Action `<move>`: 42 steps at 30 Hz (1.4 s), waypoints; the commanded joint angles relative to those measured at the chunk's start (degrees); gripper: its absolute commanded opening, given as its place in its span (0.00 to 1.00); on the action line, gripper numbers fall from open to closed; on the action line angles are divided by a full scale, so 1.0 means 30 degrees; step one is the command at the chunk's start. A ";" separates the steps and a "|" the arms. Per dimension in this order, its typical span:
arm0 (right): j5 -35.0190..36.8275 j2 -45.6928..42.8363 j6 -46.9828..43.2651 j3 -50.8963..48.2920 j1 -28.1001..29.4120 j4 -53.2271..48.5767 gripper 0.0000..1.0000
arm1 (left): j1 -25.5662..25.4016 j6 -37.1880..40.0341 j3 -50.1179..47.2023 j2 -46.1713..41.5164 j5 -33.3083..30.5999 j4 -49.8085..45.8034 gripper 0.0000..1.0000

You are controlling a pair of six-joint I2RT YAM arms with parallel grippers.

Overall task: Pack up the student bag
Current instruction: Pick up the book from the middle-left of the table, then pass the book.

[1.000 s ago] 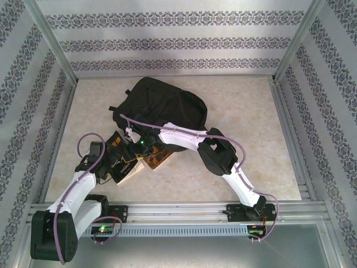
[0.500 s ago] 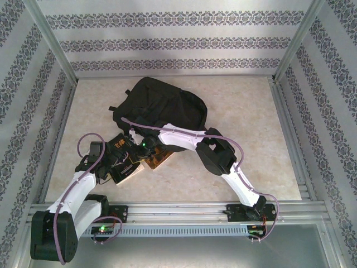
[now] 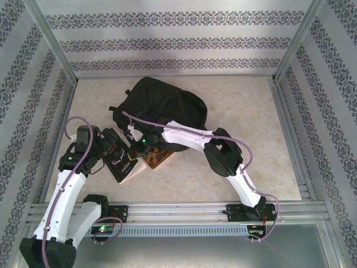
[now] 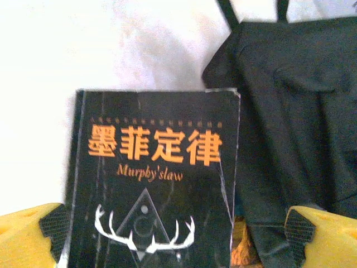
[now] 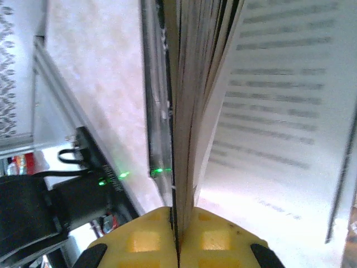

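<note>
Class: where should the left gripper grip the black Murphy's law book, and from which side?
Probably both long edges near the antlers, from above: the black book lies partly open, cover up, and the open left gripper straddles it there; farther up, the student bag crowds one edge.

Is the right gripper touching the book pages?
Touching. In the right wrist view the right gripper is shut on the book pages, both yellow pads pressed against the paper edge.

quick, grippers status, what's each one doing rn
left gripper: open, empty, above the black book
right gripper: closed, pinching pages of an open book
</note>
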 commanded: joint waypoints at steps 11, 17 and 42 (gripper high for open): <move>0.0333 -0.7176 0.0609 -0.1184 -0.1701 0.1182 0.00 | -0.0238 0.3105 0.5196 0.0866 0.0352 -0.1920 1.00; 0.0341 -0.9854 0.0533 -0.0954 -0.3170 0.0785 0.00 | -0.0316 0.3212 0.5378 0.1136 0.2622 -0.0838 1.00; -0.2394 -1.4120 0.0826 -0.3983 -0.6090 0.2479 0.00 | -0.1116 -0.7820 -0.3162 0.5177 1.5212 2.4763 1.00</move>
